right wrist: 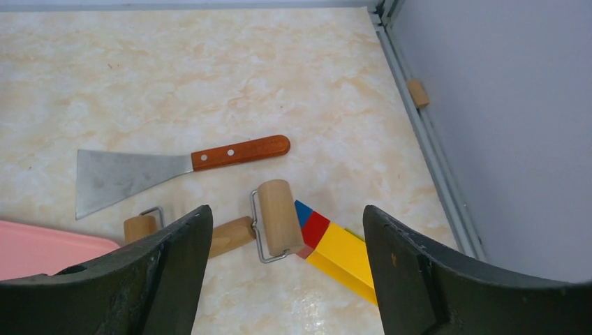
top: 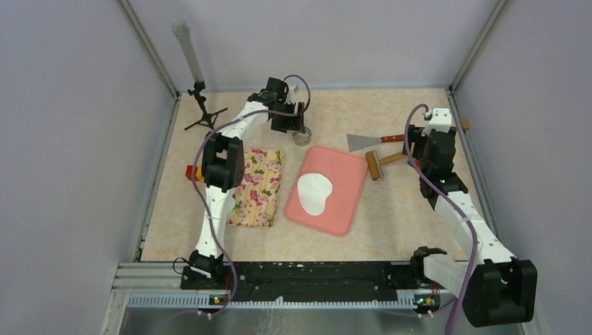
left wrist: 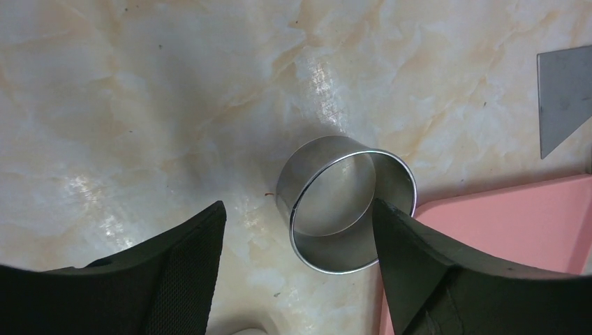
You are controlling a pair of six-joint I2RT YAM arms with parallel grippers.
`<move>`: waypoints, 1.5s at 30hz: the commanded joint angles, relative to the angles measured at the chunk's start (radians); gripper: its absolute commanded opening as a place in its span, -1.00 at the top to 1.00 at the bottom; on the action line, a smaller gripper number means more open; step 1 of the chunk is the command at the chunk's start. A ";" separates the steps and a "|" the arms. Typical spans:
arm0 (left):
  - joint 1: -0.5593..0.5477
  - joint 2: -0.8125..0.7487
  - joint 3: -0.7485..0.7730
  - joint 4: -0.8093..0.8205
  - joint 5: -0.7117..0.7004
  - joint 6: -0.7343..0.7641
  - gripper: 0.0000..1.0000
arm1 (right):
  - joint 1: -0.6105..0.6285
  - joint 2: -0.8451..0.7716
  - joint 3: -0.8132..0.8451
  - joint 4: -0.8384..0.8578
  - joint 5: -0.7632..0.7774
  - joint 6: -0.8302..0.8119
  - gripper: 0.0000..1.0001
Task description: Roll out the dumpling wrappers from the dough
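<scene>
The dough (top: 314, 193) is a flattened, irregular white sheet on the pink board (top: 349, 174). No dumpling wrappers show. The metal ring cutter (top: 301, 136) stands on the table just beyond the board's far left corner. My left gripper (top: 296, 127) hangs over it, open and empty. In the left wrist view (left wrist: 299, 209) the ring cutter (left wrist: 345, 202) lies between the fingers, close to the right one. My right gripper (top: 412, 152) is open and empty above the wooden rolling pin (top: 382, 162). In the right wrist view (right wrist: 286, 213) the rolling pin's larger roller (right wrist: 278, 216) sits between the fingers.
A metal spatula with a wooden handle (right wrist: 174, 167) lies beyond the rolling pin. A red, blue and yellow block (right wrist: 335, 251) touches the roller. A floral cloth (top: 257, 186) lies left of the board. A small tripod with a tube (top: 199, 105) stands at the back left. Walls enclose the table.
</scene>
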 commanded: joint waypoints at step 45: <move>-0.041 -0.452 -0.316 0.093 0.040 0.126 1.00 | -0.042 -0.142 -0.074 0.130 -0.054 -0.093 -0.53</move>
